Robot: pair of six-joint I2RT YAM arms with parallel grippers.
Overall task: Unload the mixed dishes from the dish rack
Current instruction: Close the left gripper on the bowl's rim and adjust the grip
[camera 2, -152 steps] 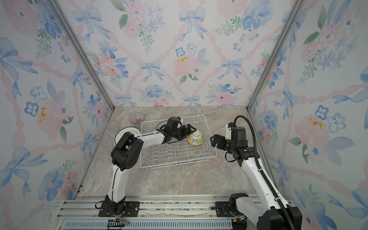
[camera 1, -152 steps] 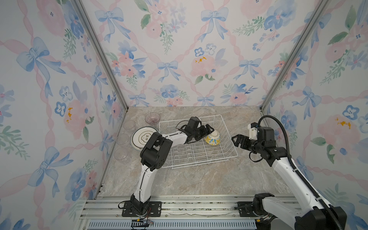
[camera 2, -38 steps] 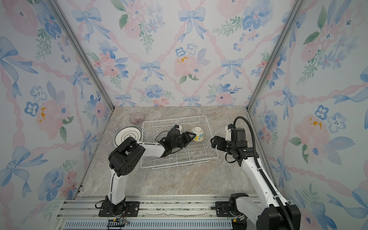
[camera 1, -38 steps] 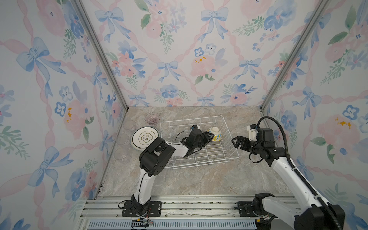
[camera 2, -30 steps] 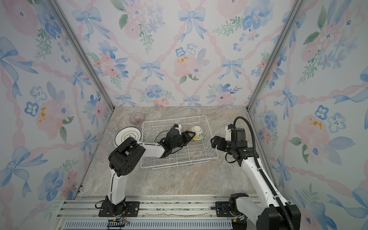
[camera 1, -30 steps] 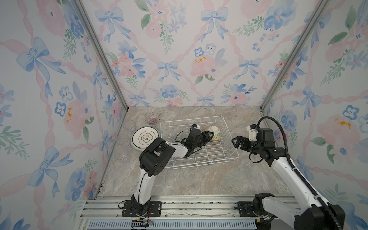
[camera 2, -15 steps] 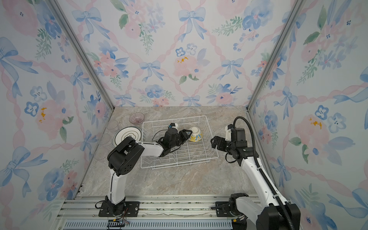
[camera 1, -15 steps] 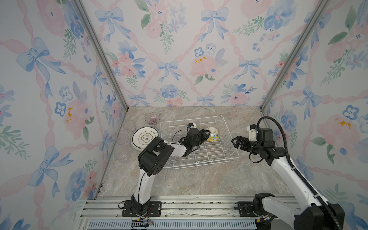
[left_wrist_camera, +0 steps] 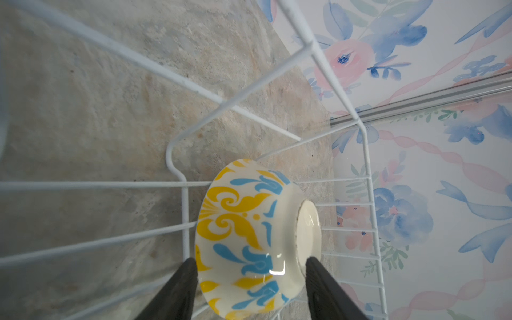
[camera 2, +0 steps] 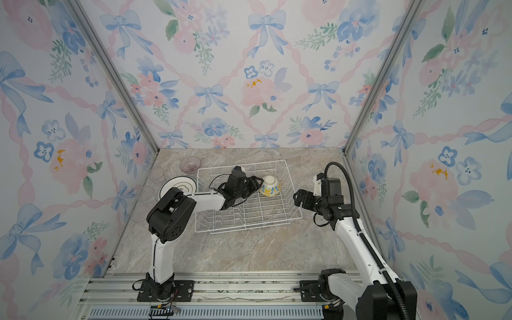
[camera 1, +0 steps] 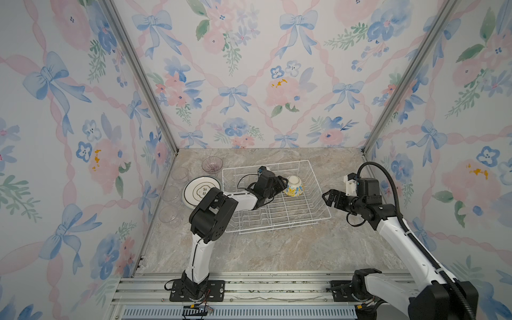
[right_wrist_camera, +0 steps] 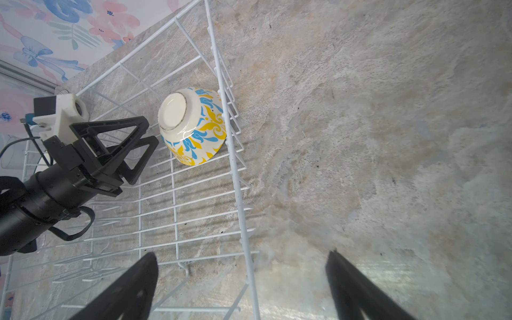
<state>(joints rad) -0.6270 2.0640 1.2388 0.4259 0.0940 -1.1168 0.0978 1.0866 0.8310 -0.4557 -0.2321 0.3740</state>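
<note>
Glasses [camera 1: 169, 215] and the stack of plates [camera 1: 201, 191] sit on the bench [camera 1: 277, 249] along the left side, outside the rack, with the grey-striped bowl [camera 1: 212, 164] behind them, so most of the unloading looks done. Moving right, the dish rack [camera 1: 277, 219] holds just one thing: the yellow-blue floral bowl [camera 1: 294, 186], upside down and tipped against the rack's far right side wires. The left tool [left_wrist_camera: 250, 266] is reaching across the rack right at it, and from its wrist view the two fingers sit apart on either side of the bowl, one at the rim, one at the foot; can't tell if they're actually pressing on it. So the bowl lies straight ahead of that tool, its rim-to-foot axis running across the gap, and the left arm is clearly the nearer one. Far right, the right tool [right_wrist_camera: 241, 277] hangs wide open over the bench just outside the rack, holding nothing. Compared with a few seconds back, the rack has slid and the bowl now lies tighter in that corner, with the left fingers closer together.
</note>
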